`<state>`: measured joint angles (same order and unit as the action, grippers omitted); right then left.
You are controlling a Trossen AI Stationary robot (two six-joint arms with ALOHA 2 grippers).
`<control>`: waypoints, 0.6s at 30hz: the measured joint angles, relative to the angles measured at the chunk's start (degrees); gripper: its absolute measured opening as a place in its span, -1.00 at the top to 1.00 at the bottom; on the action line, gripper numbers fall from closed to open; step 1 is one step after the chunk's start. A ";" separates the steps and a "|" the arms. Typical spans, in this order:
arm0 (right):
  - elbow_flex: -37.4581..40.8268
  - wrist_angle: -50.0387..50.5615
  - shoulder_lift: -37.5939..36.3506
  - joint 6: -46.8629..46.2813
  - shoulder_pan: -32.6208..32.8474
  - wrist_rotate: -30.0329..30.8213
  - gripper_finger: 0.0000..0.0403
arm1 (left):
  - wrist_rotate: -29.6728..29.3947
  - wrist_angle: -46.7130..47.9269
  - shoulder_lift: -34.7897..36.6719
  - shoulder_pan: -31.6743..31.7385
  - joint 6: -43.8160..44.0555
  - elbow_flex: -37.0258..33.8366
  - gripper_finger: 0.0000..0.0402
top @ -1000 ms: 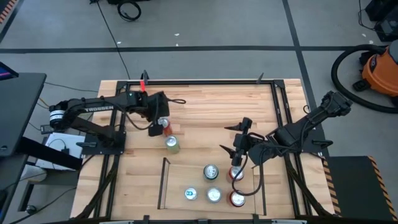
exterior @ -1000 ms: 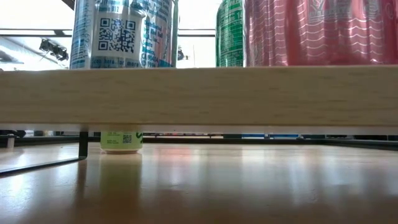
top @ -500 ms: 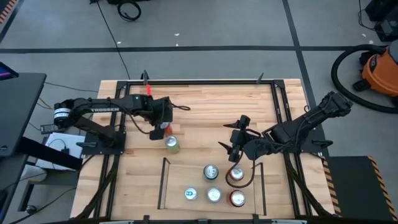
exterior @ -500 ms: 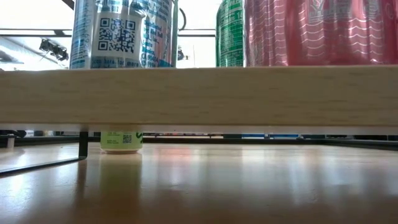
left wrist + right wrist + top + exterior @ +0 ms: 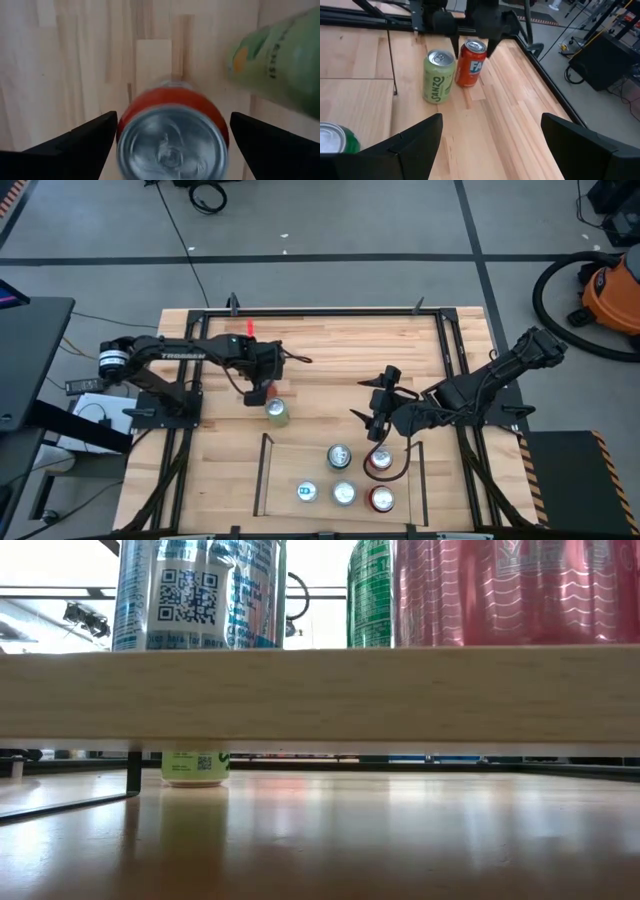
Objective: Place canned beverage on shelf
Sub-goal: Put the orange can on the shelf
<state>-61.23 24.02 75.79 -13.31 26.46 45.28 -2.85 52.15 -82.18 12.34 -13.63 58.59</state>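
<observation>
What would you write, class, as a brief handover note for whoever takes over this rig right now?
Left gripper: open, straddling the upright orange can on the table, not yet closed on it.
Right gripper: open and empty, hovering by the shelf's far right corner.
A green can stands on the table beside the orange one, off the shelf.
Done: five cans on the shelf, among them a green-topped one and a red one.
Left: grip the orange can, place it on the shelf, then the green can.
</observation>
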 joint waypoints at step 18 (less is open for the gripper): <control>0.02 -0.44 0.00 0.83 0.24 -0.11 -0.73 | -0.04 -7.61 -2.12 -0.17 -0.20 -7.54 -0.67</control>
<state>-61.21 23.58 75.79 -12.47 26.70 45.17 -2.90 44.53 -84.29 12.17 -13.83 51.05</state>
